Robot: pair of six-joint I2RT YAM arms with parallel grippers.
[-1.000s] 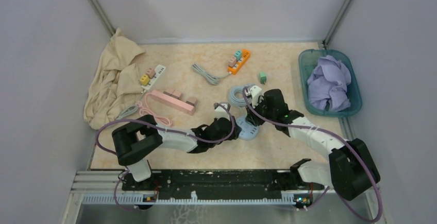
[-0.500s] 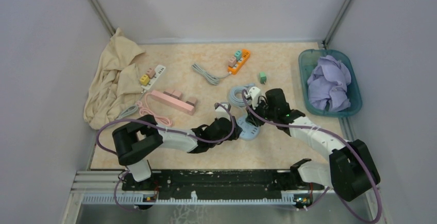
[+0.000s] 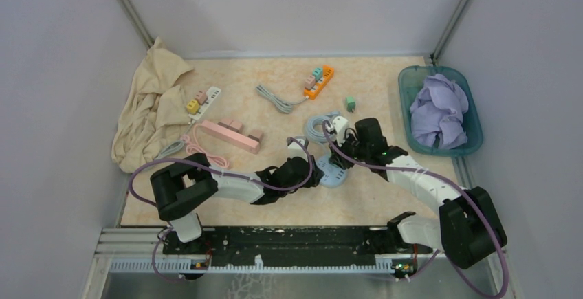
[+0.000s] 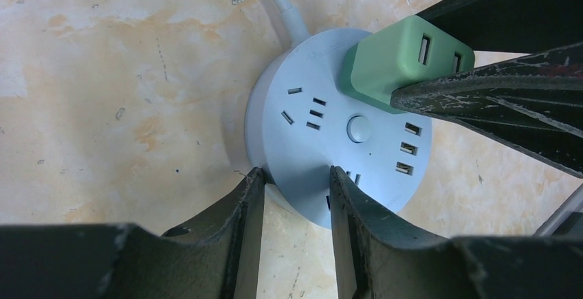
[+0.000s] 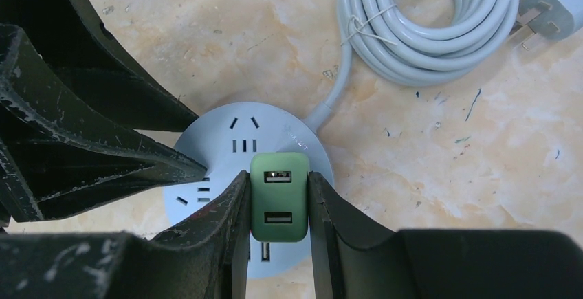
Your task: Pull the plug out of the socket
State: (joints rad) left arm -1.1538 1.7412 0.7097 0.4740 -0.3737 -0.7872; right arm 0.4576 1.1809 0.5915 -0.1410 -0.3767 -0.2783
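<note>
A round light-blue socket lies on the table in the middle; it also shows in the left wrist view and the right wrist view. A green two-port USB plug stands on its top face near the rim and also shows in the left wrist view. My right gripper is shut on the plug's two sides. My left gripper is shut on the socket's near rim, one finger against its side and one on its top. In the top view the plug is hidden under the two grippers.
The socket's grey cable lies coiled just behind it. Further off are an orange power strip, a loose green plug, a pink strip, a white strip, a beige cloth and a teal basket holding purple cloth.
My right wrist has shifted very slightly over the socket. The left arm and the socket have not visibly moved.
</note>
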